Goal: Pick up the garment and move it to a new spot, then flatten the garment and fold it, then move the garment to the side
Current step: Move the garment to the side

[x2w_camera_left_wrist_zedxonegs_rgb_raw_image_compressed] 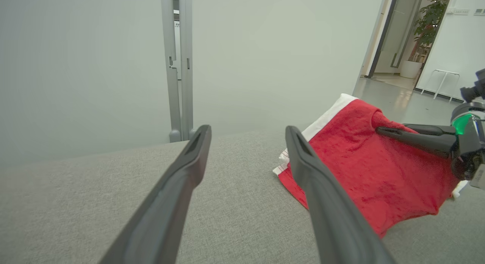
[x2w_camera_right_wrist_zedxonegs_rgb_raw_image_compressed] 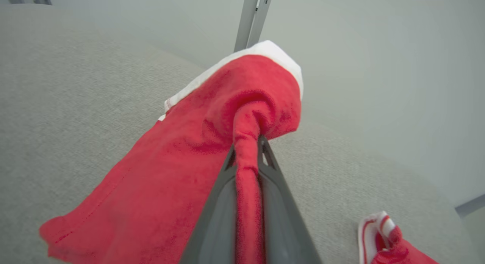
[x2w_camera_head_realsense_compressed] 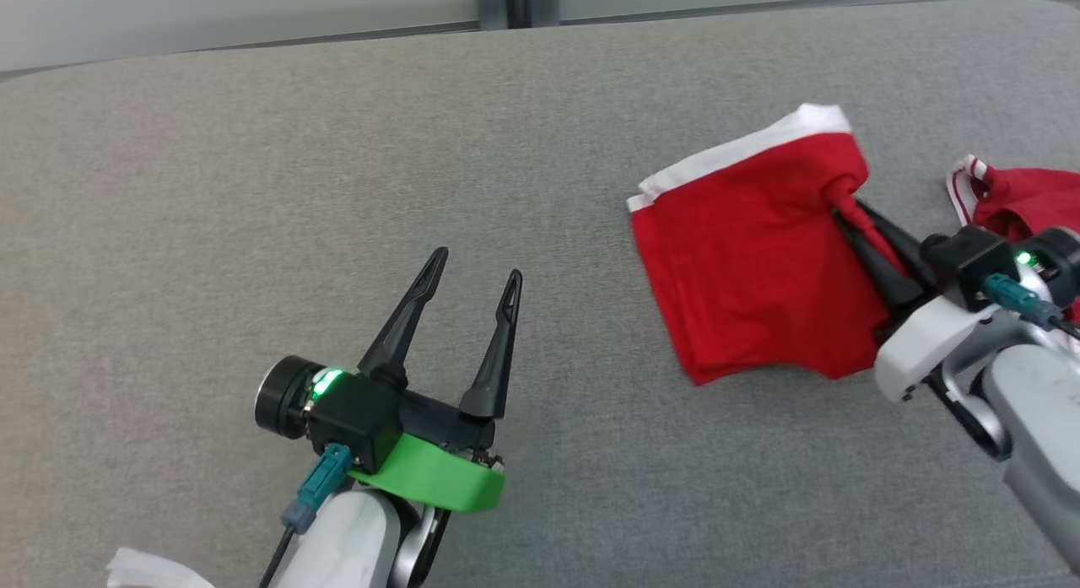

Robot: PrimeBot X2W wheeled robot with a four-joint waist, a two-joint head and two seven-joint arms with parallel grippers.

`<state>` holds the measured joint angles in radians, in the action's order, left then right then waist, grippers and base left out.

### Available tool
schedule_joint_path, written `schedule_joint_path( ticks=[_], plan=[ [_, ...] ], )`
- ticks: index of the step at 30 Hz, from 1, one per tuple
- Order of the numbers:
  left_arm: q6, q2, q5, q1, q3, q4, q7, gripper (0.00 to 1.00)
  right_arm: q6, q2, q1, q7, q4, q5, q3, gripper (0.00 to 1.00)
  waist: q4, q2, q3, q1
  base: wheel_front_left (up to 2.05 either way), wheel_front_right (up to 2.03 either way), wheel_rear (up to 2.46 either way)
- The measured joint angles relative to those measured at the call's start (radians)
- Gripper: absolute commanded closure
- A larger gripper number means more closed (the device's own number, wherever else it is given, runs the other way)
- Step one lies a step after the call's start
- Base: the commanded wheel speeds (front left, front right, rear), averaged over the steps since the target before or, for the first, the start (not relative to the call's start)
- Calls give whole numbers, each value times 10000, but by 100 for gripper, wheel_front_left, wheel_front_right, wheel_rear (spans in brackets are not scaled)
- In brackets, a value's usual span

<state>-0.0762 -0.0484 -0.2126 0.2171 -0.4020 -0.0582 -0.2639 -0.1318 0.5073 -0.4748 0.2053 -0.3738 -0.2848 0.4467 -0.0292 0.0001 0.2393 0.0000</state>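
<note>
Nearest, the left gripper (x2w_camera_head_realsense_compressed: 477, 266) hovers over the grey cushioned surface (x2w_camera_head_realsense_compressed: 253, 191), its fingers spread wide with nothing between them. Farther off, on the robot's right, the right gripper (x2w_camera_head_realsense_compressed: 848, 210) is pinched tight on a bunched fold of the red garment (x2w_camera_head_realsense_compressed: 742, 259). The garment's white-banded body drapes from that grip onto the surface, and a red striped-trim piece (x2w_camera_head_realsense_compressed: 1029, 200) lies just beyond the wrist.
</note>
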Motion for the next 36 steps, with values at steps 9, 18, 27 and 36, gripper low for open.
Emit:
schedule_joint_path(
  ticks=[9, 18, 27, 36],
  plan=[
    [-339, 8, 688, 884, -286, 33, 0, 0, 2, 2884, -953, -190, 865, -1143, 832, 100, -1267, 0, 660, 0, 0, 0, 0],
    [-479, -161, 1133, 1781, -631, -138, 0, 0, 2, 4506, -1755, 263, -884, -1672, 1308, 100, -1889, 0, 2356, 0, 0, 0, 0],
    [-504, -284, 1164, 2259, -518, -125, 0, 0, 0, 4186, -2634, 562, -3317, -794, 596, 100, -1822, 0, 3567, 1, 0, 0, 0],
    [-514, -232, 1108, 2290, -318, -128, 0, 0, 0, 3599, -2486, 571, -4010, -809, -614, 0, -1408, 0, 3500, 2, 0, 0, 0]
  ],
)
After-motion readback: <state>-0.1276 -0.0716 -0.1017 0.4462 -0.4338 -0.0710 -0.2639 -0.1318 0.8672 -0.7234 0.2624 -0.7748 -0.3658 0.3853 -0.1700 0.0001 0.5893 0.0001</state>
